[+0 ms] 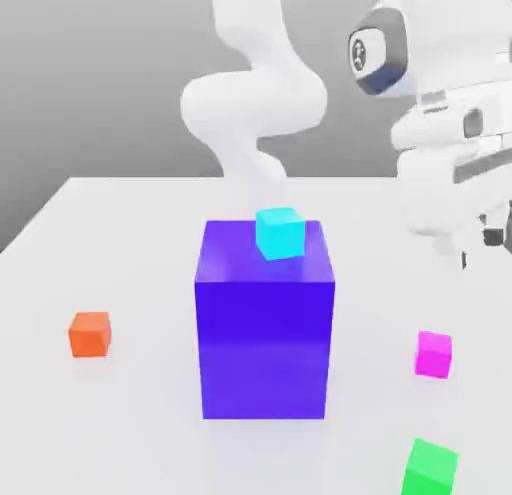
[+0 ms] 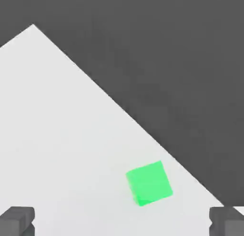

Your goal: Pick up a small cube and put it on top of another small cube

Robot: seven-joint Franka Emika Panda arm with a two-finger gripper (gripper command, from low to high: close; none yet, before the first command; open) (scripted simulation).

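white robot gripper (image 1: 478,245): wide apart, empty | small magenta cube (image 1: 433,354): on white tabletop (image 1: 130,433), near green cube (image 1: 430,468)

So we can't see the whole green cube (image 1: 430,468) in the exterior view, its lower end gets chopped by the bottom edge. The arm (image 1: 240,103) runs out of the top of that view, and over at the exterior view's right the hand section is cut by the edge too. The big blue-purple block (image 1: 264,348) hides the arm's base from us, plus a patch of the tabletop (image 1: 130,243) behind it. We also can't make out what's under the cyan cube (image 1: 280,233). In the hand view both fingers (image 2: 17,221) get clipped by the frame, and so does the tabletop.
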